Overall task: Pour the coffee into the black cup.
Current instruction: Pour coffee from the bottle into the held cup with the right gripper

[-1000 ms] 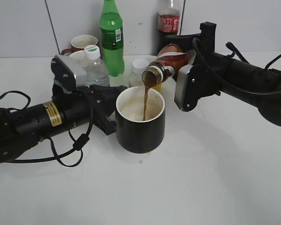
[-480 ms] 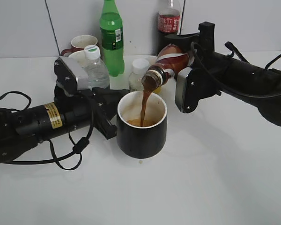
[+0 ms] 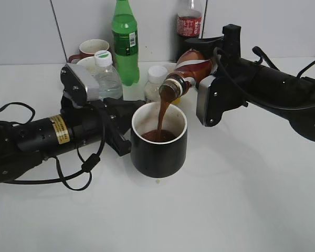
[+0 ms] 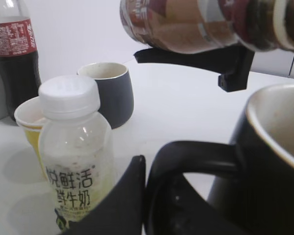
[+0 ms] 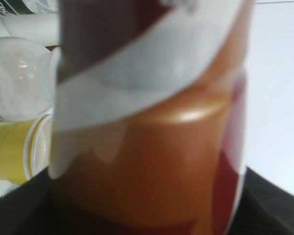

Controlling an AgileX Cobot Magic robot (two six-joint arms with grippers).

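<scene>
**Coffee runs from the tilted bottle into the black cup**

The small curvy coffee bottle with the brown-orange label and white swirl [image 3: 191,71] is tilted with its open mouth down and to the left, above the wide glossy black cup with the pale cream inside [image 3: 158,139]. A brown stream falls from the mouth into the cup, and dark liquid already lies at the cup's bottom.

The cup is held above the white counter [image 3: 241,199], near the middle. Behind it rises a pale wall of panels. Along that wall stand a green plastic bottle [image 3: 125,42], a cola bottle with a red label [image 3: 189,23], a small clear bottle with a white cap [image 4: 73,156], a dark grey mug [image 4: 109,93] and a maroon mug [image 3: 92,49].

The right end effector [image 3: 212,65] is clenched around the body of the coffee bottle and holds it above the cup's far right rim. The left end effector [image 3: 123,123] is above the counter at the cup's left side, with its dark fingers [image 4: 122,205] grasping the cup's black loop handle [image 4: 186,159].
</scene>
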